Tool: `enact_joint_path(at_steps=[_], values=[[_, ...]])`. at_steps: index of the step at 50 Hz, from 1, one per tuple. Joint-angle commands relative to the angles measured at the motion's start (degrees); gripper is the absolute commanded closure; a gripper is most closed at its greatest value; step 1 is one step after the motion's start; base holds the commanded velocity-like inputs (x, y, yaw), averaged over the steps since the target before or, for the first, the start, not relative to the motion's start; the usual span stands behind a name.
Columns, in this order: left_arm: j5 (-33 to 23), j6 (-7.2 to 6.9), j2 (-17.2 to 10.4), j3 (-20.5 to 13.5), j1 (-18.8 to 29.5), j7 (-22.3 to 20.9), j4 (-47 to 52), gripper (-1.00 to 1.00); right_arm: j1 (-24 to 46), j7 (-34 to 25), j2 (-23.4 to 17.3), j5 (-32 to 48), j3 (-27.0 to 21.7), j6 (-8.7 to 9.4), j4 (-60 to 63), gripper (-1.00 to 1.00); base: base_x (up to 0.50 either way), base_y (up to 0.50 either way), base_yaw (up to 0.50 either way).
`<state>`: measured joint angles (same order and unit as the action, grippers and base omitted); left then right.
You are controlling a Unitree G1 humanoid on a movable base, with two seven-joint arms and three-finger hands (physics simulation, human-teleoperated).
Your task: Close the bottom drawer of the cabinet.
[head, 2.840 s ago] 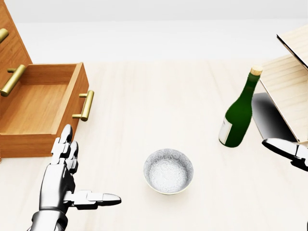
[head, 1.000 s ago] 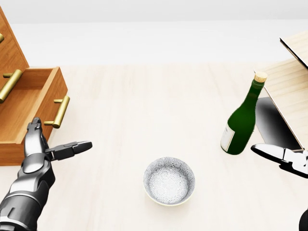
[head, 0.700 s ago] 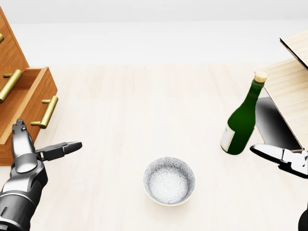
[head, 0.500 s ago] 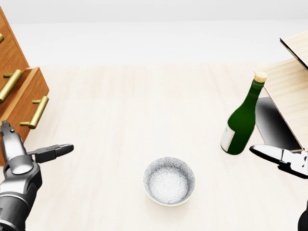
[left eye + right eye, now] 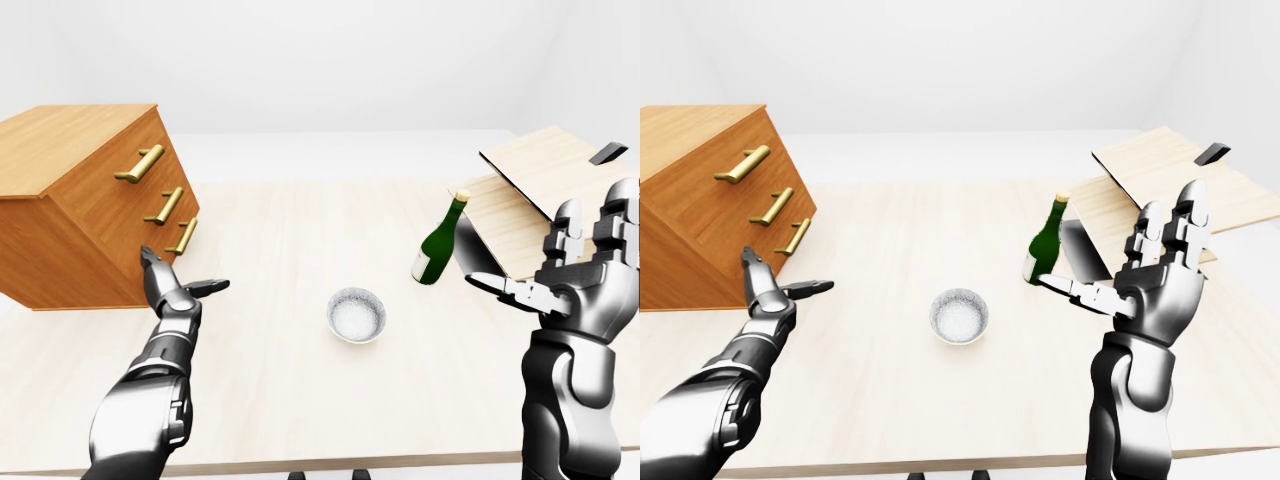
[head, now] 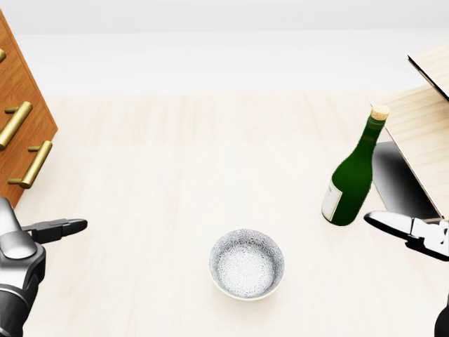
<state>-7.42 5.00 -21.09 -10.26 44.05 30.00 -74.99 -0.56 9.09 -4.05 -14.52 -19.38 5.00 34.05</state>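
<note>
The bottom drawer (image 5: 183, 236) sat flush in the cabinet (image 5: 85, 200) at the desk's (image 5: 300, 380) left. The left hand (image 5: 170, 296) hovered beside it with fingers wide, pushing rather than gripping; the right hand (image 5: 1155, 270) idled, spread open.

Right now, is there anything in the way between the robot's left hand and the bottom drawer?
No, nothing visible. The left hand is open right beside the bottom drawer, which already looks pushed flush into the cabinet. The bowl and green bottle sit well off to the right on the table.
</note>
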Motion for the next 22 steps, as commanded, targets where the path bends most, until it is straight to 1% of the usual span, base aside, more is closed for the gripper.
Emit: enact_joint_path(at_steps=[1, 22], values=[[-2.4, 0.00, -2.6, -0.8, 0.1, 0.0, 0.1, -1.00, 0.3, -0.1, -0.2, -0.1, -0.1, 0.00, -1.0, -1.00, 0.00, 0.00, 0.00], [-1.3, 0.00, -2.6, -1.2, 0.1, 0.0, 0.0, -1.00, 0.5, 0.1, -0.4, -0.1, 0.1, 0.00, -1.1, -1.00, 0.00, 0.00, 0.00]])
